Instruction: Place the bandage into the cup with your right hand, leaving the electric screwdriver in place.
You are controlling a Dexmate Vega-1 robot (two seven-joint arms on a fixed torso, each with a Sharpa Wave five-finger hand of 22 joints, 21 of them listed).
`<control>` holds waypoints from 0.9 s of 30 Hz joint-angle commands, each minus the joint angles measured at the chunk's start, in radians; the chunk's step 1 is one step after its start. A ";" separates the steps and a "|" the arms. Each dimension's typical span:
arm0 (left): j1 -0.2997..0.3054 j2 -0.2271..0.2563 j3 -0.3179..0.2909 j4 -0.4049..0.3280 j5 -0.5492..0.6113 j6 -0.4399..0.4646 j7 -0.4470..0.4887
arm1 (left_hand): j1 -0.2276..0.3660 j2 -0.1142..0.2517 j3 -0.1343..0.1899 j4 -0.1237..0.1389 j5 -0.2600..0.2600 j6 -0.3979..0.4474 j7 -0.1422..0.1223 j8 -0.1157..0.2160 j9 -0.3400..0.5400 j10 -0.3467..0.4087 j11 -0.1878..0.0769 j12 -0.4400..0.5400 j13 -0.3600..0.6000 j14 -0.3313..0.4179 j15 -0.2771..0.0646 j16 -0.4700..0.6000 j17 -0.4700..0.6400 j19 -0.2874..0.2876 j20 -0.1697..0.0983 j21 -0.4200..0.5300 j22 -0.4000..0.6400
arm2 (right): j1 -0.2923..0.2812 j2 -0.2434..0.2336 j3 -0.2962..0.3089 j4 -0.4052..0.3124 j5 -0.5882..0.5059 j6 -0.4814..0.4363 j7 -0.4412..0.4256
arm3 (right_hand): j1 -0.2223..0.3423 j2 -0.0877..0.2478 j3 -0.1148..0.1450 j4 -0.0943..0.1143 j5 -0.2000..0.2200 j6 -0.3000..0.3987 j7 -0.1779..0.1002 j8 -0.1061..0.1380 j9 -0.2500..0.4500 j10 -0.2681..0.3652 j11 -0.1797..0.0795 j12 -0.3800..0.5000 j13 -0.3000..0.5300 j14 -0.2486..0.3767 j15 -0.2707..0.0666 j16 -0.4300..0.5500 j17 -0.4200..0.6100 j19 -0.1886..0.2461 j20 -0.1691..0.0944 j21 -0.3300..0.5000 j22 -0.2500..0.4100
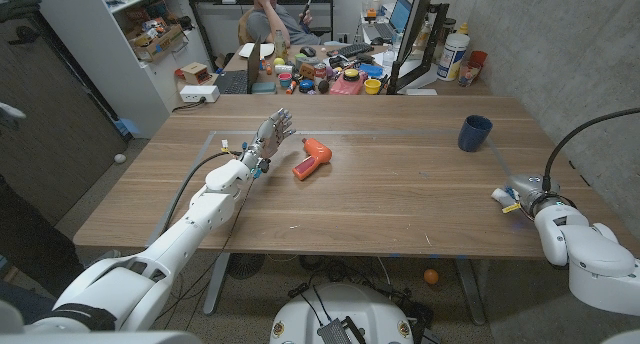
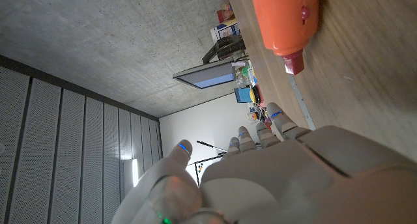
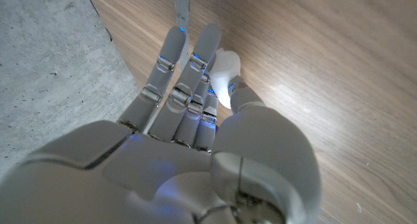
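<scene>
**Right hand holding bandage at the table's right edge; cup and screwdriver apart on the table**

Right hand (image 1: 512, 199): at the right edge of the table, on the end of a white forearm coming in from the bottom right corner. In the right wrist view the hand (image 3: 195, 139) has its fingers (image 3: 171, 61) stretched across the wood grain and a small white piece, the bandage (image 3: 225, 77), pinched between thumb and fingers. Hand closed on the bandage.

Table (image 1: 400, 199): wooden, wide, brown, with a pale taped outline on the far half.

Left arm and left hand (image 1: 272, 134): the arm reaches from the bottom left corner up over the table; the hand is raised just left of the electric screwdriver, fingers apart and upright, holding nothing. The left wrist view shows the palm side of this hand (image 2: 287, 178) with fingertips (image 2: 277, 116) spread.

Electric screwdriver (image 1: 311, 157): orange, lying on its side on the table left of centre, just beside the left hand but not touching it. Its orange body and red tip also show in the left wrist view (image 2: 287, 19).

Cup (image 1: 474, 132): dark blue, upright, on the far right part of the table, well apart from the right hand and from the screwdriver.

Background: cluttered desk and shelves beyond the table; a seated person (image 1: 275, 9) behind it.
</scene>
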 commanded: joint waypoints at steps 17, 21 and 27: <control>0.000 -0.005 -0.012 0.024 -0.011 -0.023 -0.019 | -0.005 0.093 -0.002 0.004 0.005 -0.001 0.006 -0.003 0.005 0.001 0.000 0.002 0.006 -0.006 -0.035 0.000 0.004 0.003 -0.083 -0.008 0.003 | 0.033 -0.091 0.027 -0.071 0.076 -0.115 -0.154 | 0.011 0.004 -0.012 0.025 -0.008 0.015 -0.012 -0.006 0.004 0.013 -0.010 -0.001 0.011 -0.007 0.001 0.006 0.017 -0.008 -0.136 0.017 -0.015; 0.004 -0.002 -0.015 0.021 -0.014 -0.024 -0.020 | -0.005 0.093 -0.002 0.004 0.005 0.000 0.006 -0.003 0.005 0.002 0.000 0.003 0.006 -0.005 -0.036 0.000 0.004 0.004 -0.083 -0.009 0.003 | 0.076 -0.092 -0.004 -0.075 0.053 -0.118 -0.137 | 0.010 0.004 -0.015 0.027 -0.009 0.018 -0.014 -0.005 0.005 0.015 -0.009 0.000 0.013 -0.005 0.001 0.007 0.020 -0.009 -0.136 0.019 -0.019; 0.006 0.000 -0.018 0.022 -0.017 -0.025 -0.023 | -0.005 0.093 -0.002 0.004 0.005 0.000 0.006 -0.003 0.005 0.003 -0.001 0.003 0.006 -0.005 -0.036 0.000 0.004 0.004 -0.083 -0.010 0.003 | 0.124 -0.091 -0.034 -0.075 0.019 -0.112 -0.110 | 0.008 0.000 -0.020 0.031 -0.010 0.018 -0.017 -0.007 0.005 0.016 -0.014 0.000 0.015 -0.008 0.002 0.006 0.022 -0.012 -0.136 0.021 -0.024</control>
